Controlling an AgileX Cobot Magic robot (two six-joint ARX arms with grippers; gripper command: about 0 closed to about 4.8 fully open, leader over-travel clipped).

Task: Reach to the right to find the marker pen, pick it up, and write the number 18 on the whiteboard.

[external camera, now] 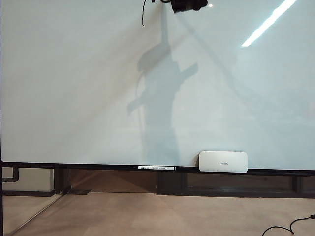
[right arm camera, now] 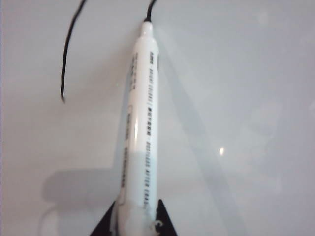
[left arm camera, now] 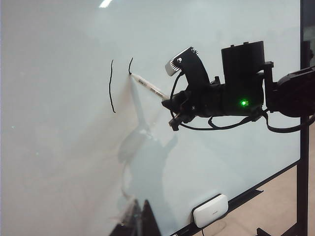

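I have the slim white plastic marker pen (right arm camera: 140, 132) clamped at its rear end in the right gripper (right arm camera: 138, 221), jaws nearly closed on the barrel, tip pressed to the large glossy white whiteboard (left arm camera: 59, 162) high up, near its top edge in the exterior view. It looks light and stiff, with a smooth round barrel that could roll or slide back between the pads if I lean too hard on the board. I judge a hold nearer the middle would give better tip control, but the rear grip keeps the jaws clear of the surface.

Of the number 18 (left arm camera: 112, 86), I count one finished stroke, the long, slightly curved black vertical of the 1, and one short curved black stroke (left arm camera: 130, 65) just beside it where the tip now rests. That reads to me as the start of the 8, so most of that digit is left to draw.

Further out, one small white rounded-rectangle eraser (external camera: 223, 162) sits on the black ledge (external camera: 74, 166) at the board's foot, and a flat white printed label is stuck on the frame to its left. So, one marker by my count, one eraser, one board.

The left gripper (left arm camera: 140, 223) hangs well back from the board; only dark finger ends show, and they are shut.
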